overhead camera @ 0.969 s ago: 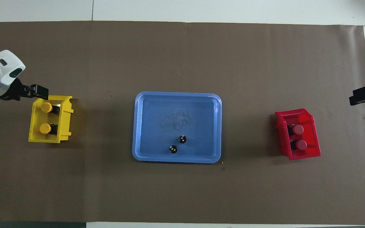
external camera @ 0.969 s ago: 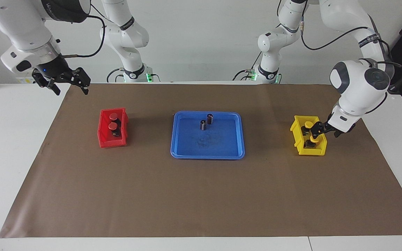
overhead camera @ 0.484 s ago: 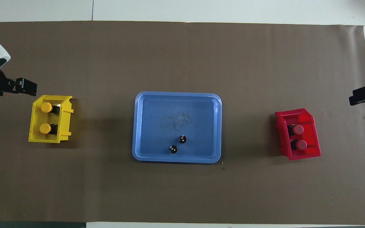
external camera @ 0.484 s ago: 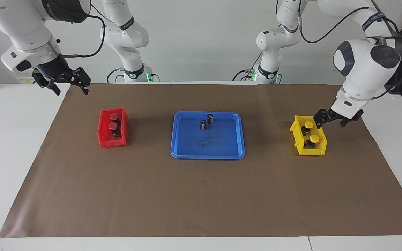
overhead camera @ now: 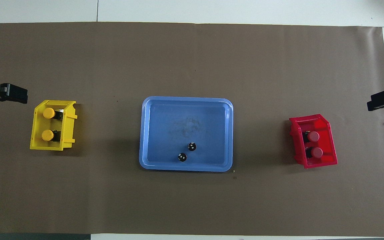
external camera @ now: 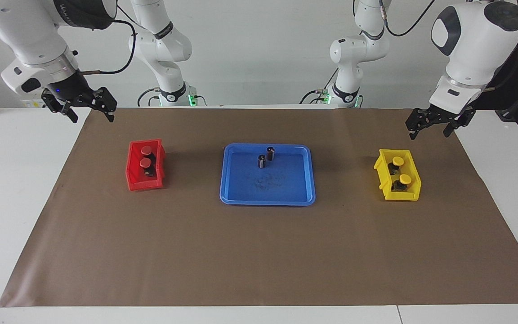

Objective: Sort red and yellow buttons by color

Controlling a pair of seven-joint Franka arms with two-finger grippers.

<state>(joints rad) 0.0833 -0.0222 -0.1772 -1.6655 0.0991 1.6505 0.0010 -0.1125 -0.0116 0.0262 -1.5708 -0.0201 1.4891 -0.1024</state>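
Left claw spread wide, empty, up over the mat at 12 o'clock of yellow bin, clear of it. Right claw also wide, empty, waiting over mat edge at 11 o'clock of red bin. Both yellow buttons in yellow bin; both red buttons in red bin. Blue tray mid-worktop w/ only two capless dark cylinders left. Sorting looks done; nothing left but parking arms, prob
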